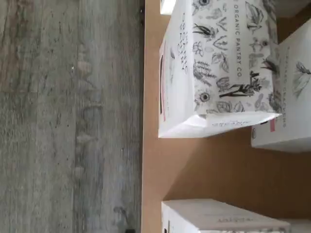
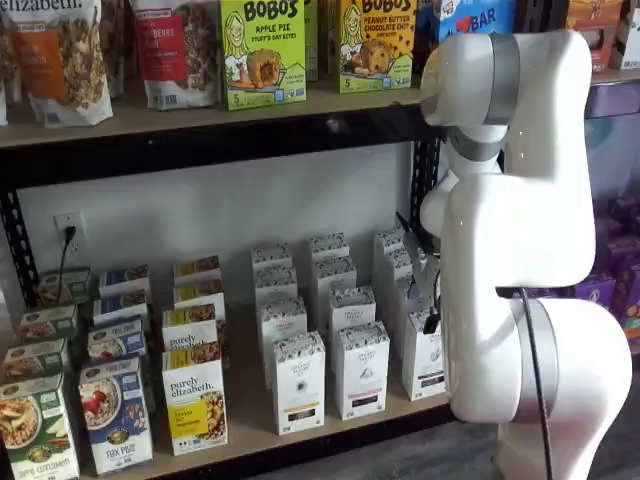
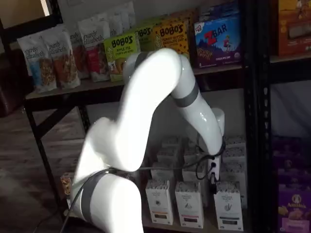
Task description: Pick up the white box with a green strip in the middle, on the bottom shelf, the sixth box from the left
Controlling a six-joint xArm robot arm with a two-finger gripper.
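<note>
The white box stands at the front of its row on the bottom shelf, at roughly four o'clock in a shelf view, with its right edge hidden behind the white arm. In the wrist view its black-speckled top is only just in sight at the bottom edge and the tan board shows beside it. This suggests the wrist is poised above the carton so that the fingers can come down on either side of its narrow body. The fingers are hard to make out – only a dark stub and a cable loop show beneath the wrist – but they stand spread wide and hold nothing, as the box rests squarely on the board. The green strip cannot be confirmed; only a short dark label shows low on the front. The neighbouring cartons – close at nine o'clock – leave little side room, so a straight descent seems wise.
</note>
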